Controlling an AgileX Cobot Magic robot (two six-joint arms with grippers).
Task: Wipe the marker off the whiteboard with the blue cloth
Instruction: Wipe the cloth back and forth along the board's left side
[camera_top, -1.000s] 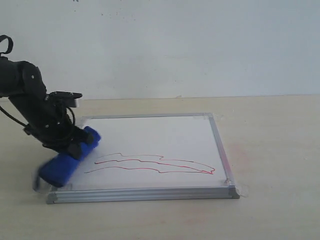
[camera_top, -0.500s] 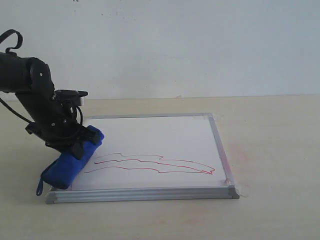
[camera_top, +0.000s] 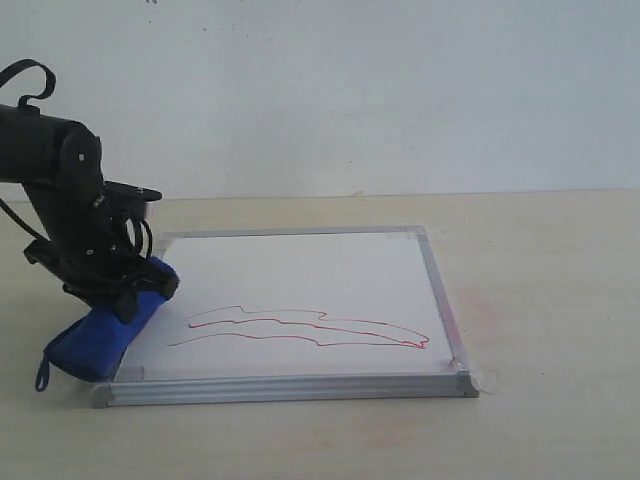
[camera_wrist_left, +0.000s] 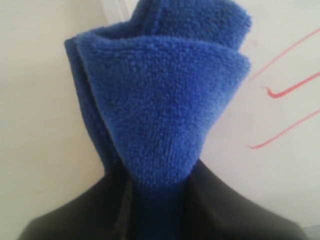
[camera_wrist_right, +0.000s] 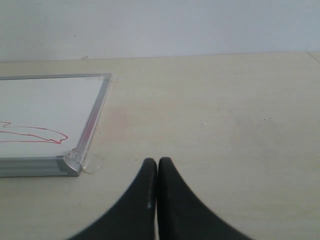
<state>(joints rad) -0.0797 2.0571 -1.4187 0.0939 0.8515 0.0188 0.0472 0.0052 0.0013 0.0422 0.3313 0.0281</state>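
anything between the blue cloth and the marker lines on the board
Nothing: only bare whiteboard separates the cloth from the marker, seen in the exterior view.

The square, silver-framed whiteboard (camera_top: 300, 262) lay mid-frame on the pale wooden table (camera_top: 545, 300). At lower left, my left gripper (camera_top: 128, 298) held the rolled royal-blue cloth (camera_top: 95, 340) across the board's left edge, left of the thin red marker lines (camera_top: 310, 328) toward the board's front edge.
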